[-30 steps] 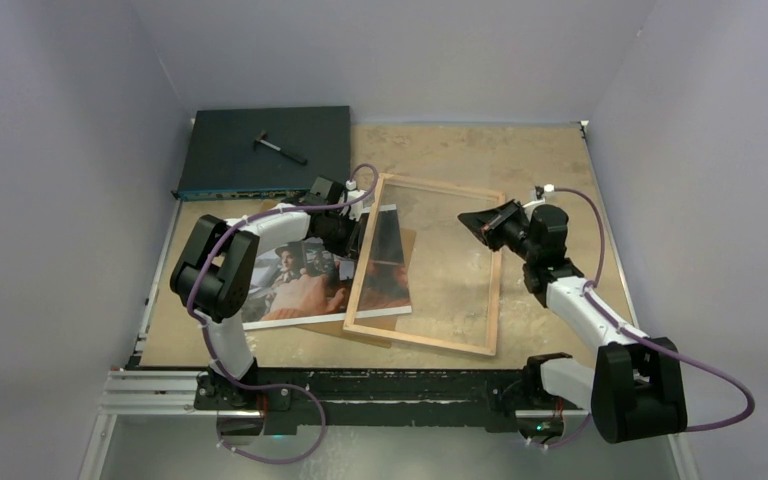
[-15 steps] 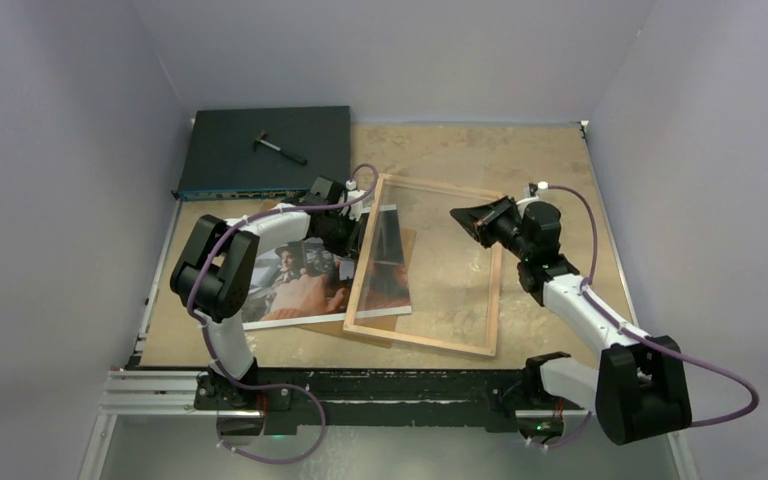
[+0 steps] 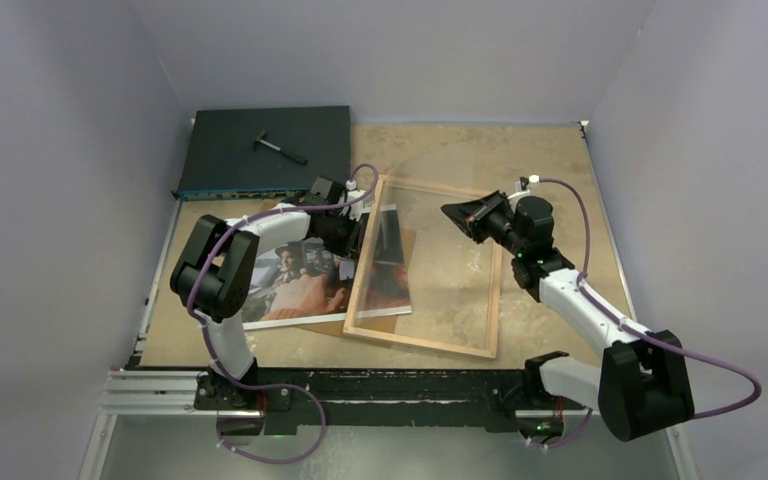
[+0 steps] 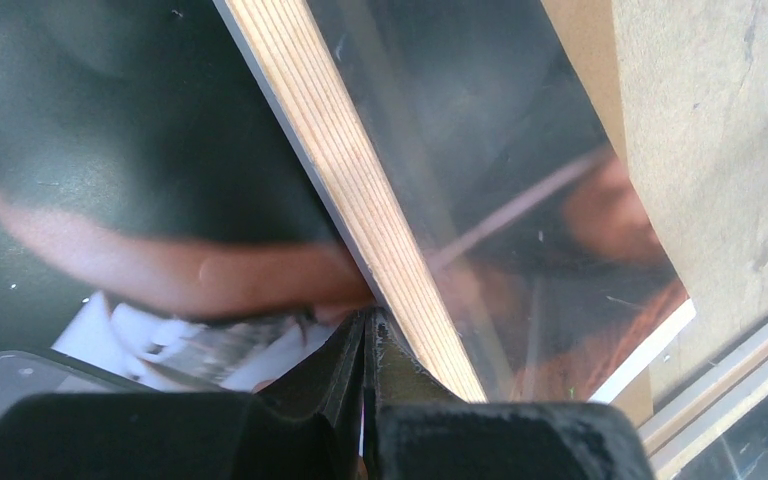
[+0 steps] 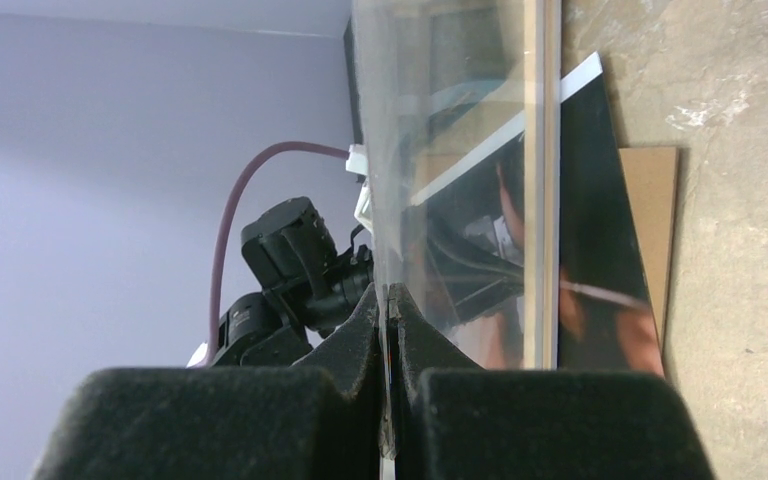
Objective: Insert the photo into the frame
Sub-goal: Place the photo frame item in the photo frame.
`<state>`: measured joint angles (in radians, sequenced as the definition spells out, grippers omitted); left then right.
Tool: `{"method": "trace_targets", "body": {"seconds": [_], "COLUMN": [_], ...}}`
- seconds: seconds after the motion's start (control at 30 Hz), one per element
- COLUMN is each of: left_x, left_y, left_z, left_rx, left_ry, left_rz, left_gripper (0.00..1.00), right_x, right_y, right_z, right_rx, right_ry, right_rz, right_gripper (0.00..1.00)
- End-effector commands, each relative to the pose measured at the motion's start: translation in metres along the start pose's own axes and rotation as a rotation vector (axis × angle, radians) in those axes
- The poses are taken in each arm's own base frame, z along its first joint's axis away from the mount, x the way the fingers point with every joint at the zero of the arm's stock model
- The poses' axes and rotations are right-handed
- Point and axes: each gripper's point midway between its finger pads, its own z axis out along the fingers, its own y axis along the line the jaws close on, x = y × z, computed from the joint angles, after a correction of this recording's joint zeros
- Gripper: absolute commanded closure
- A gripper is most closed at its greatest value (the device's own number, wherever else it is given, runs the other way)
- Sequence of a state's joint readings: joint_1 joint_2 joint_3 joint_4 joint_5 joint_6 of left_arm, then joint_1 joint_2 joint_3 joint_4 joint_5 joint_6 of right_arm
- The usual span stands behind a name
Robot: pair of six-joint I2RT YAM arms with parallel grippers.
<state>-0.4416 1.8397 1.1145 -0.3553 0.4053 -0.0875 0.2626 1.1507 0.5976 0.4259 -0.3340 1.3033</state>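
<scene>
Both closed tight. Left gripper (image 3: 348, 233): fingers pressed together, tips against the left rail of the thin rectangular light-wood frame (image 3: 422, 338), directly over the glossy white-bordered dark photo (image 3: 295, 285); can't tell if anything is pinched. Right gripper (image 3: 452, 212): fingers pressed onto the edge of the clear pane (image 5: 440, 150), which rises straight from the tips in the wrist view. Frame sits mid-surface, left rail overlapping the photo's right part. Photo lies face up nearer the surface's left edge, on a plain brown backing board (image 5: 652, 220).
</scene>
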Motion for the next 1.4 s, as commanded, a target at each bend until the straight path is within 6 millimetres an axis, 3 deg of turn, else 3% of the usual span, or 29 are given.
{"method": "trace_targets", "body": {"seconds": [0.0, 0.6, 0.83, 1.07, 1.17, 1.37], "left_x": [-0.003, -0.007, -0.008, -0.008, -0.006, -0.007], "left_y": [-0.017, -0.016, -0.017, -0.018, -0.018, -0.019], "left_z": [0.005, 0.000, -0.001, -0.002, -0.002, -0.002], "left_rx": [0.075, 0.062, 0.064, 0.066, 0.067, 0.070], "left_ry": [-0.016, -0.022, -0.028, -0.030, -0.029, -0.033], "left_rz": [0.008, 0.019, 0.021, 0.026, 0.026, 0.028], "left_gripper": [1.00, 1.00, 1.00, 1.00, 1.00, 1.00], "right_x": [0.019, 0.016, 0.011, 0.008, 0.000, -0.010], "right_y": [-0.001, -0.036, -0.045, -0.056, -0.058, -0.062], "right_z": [0.006, -0.009, -0.005, 0.002, 0.002, -0.001], "right_rx": [0.042, 0.224, 0.272, 0.332, 0.382, 0.444], "right_ry": [0.068, 0.024, 0.028, 0.054, 0.048, 0.030], "right_rz": [0.007, -0.066, -0.130, -0.210, -0.271, -0.331], "right_gripper": [1.00, 0.99, 0.74, 0.56, 0.42, 0.25]}}
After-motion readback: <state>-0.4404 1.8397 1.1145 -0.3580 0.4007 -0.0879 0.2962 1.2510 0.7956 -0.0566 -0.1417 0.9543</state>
